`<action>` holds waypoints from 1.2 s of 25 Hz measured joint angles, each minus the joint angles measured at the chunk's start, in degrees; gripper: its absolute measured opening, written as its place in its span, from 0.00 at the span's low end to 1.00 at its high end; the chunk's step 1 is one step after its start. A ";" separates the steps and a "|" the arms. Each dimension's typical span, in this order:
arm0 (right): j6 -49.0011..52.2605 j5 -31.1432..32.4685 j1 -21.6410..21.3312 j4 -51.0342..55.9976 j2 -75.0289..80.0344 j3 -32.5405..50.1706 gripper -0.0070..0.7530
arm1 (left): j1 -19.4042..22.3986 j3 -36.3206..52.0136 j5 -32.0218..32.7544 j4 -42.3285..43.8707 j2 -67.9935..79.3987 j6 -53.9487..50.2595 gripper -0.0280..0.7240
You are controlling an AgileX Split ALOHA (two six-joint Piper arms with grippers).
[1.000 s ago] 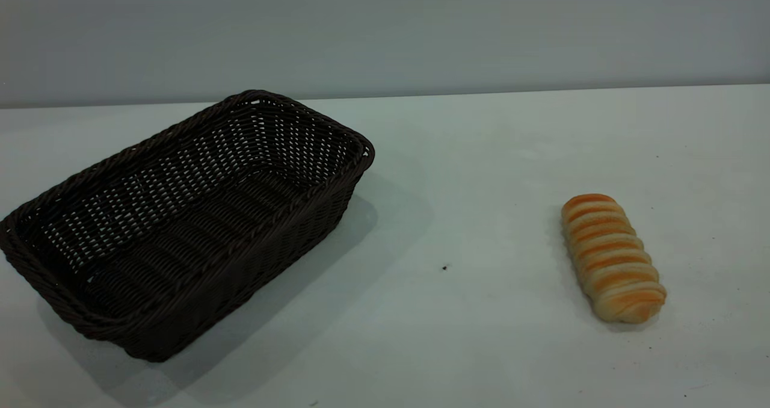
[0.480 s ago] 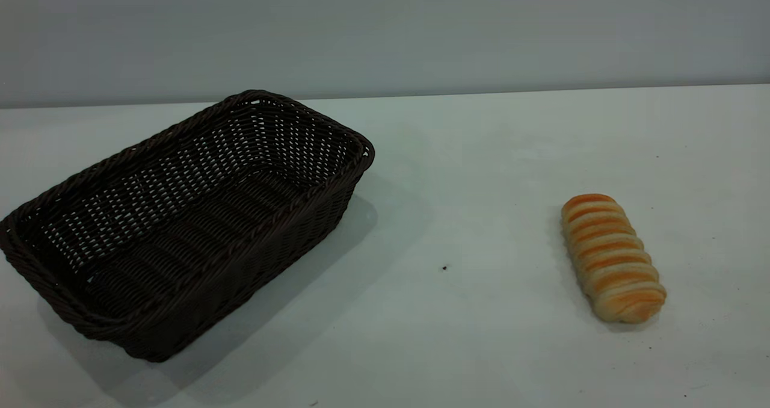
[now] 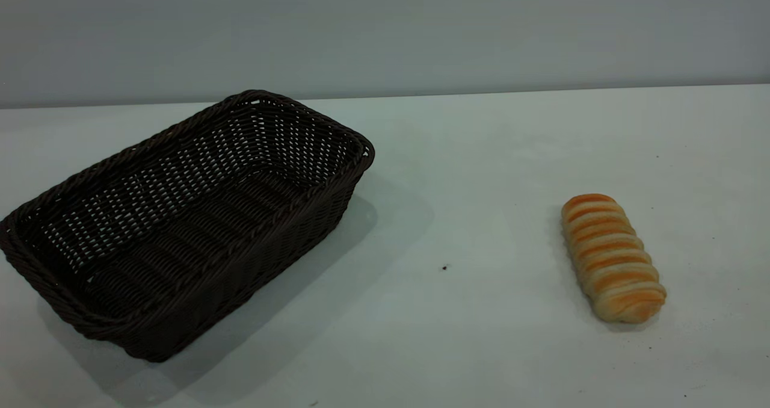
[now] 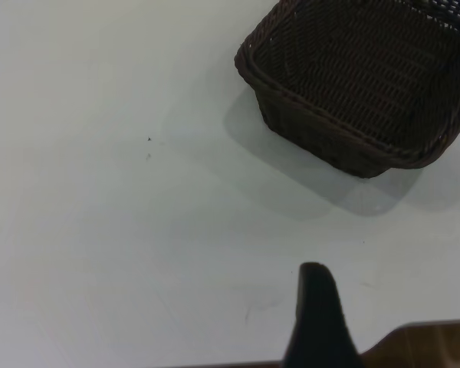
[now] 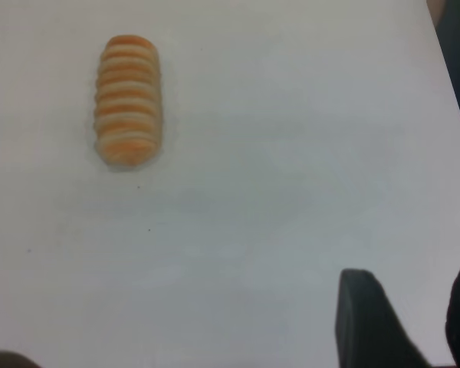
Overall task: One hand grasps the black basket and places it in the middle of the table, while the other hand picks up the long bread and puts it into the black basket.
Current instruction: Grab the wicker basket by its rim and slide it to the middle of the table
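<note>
The black basket (image 3: 180,215) stands empty on the white table (image 3: 469,155), at the left in the exterior view. It also shows in the left wrist view (image 4: 360,77), far from my left gripper (image 4: 316,310), which hangs over bare table near the table's edge. The long bread (image 3: 610,257) lies on the table at the right. In the right wrist view the bread (image 5: 128,100) lies well away from my right gripper (image 5: 412,277), which is open and empty. Neither gripper shows in the exterior view.
A small dark speck (image 3: 444,268) lies on the table between basket and bread. A plain grey wall (image 3: 385,29) runs behind the table. The table's edge (image 4: 414,337) shows beside the left gripper, and another edge (image 5: 448,69) in the right wrist view.
</note>
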 joint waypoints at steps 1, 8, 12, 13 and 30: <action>0.00 0.00 0.00 0.00 0.00 0.00 0.32 | 0.00 0.00 0.00 0.00 0.00 0.00 0.80; 0.00 0.00 0.00 0.00 0.00 0.00 0.32 | -2.67 0.00 0.00 0.00 0.00 0.00 0.80; 0.00 0.00 0.03 0.00 0.00 0.00 0.32 | -4.34 0.00 0.00 0.00 0.00 0.00 0.80; 0.00 0.00 0.03 0.00 0.00 0.00 0.32 | -4.67 0.00 0.00 0.00 0.00 0.00 0.80; -0.33 -4.62 8.68 -1.43 1.48 -4.11 0.32 | -5.80 -0.96 -3.89 0.05 6.35 -8.26 0.80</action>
